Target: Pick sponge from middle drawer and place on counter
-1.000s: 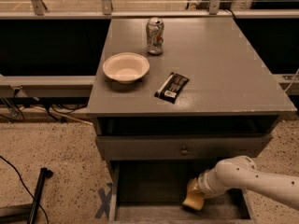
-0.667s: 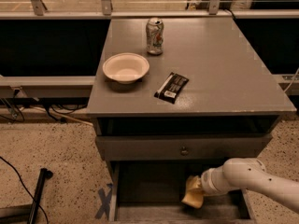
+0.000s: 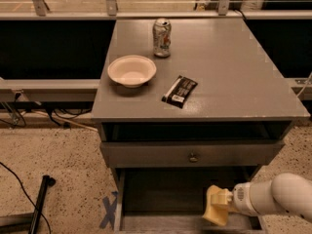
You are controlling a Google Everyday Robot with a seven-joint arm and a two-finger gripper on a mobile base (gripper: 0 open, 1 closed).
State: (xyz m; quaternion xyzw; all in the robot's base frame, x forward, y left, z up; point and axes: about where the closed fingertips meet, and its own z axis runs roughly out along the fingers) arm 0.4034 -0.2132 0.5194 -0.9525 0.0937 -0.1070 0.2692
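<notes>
The pale yellow sponge (image 3: 217,215) is at the right side of the open middle drawer (image 3: 165,195), low in the camera view, well above the drawer floor. My gripper (image 3: 215,200) reaches in from the lower right on a white arm and is shut on the sponge, with its cream fingers (image 3: 213,193) over the sponge's top. The grey counter (image 3: 229,67) is the cabinet top above the drawer. The near end of the drawer is cut off by the picture's edge.
On the counter stand a white bowl (image 3: 131,70), a soda can (image 3: 162,37) and a black snack bar (image 3: 179,91). A grey front panel with a small knob (image 3: 193,157) sits above the drawer. A dark pole (image 3: 40,203) and cables lie on the floor at left.
The gripper and the sponge have shifted to the right together inside the drawer, and the arm has drawn back toward the right edge.
</notes>
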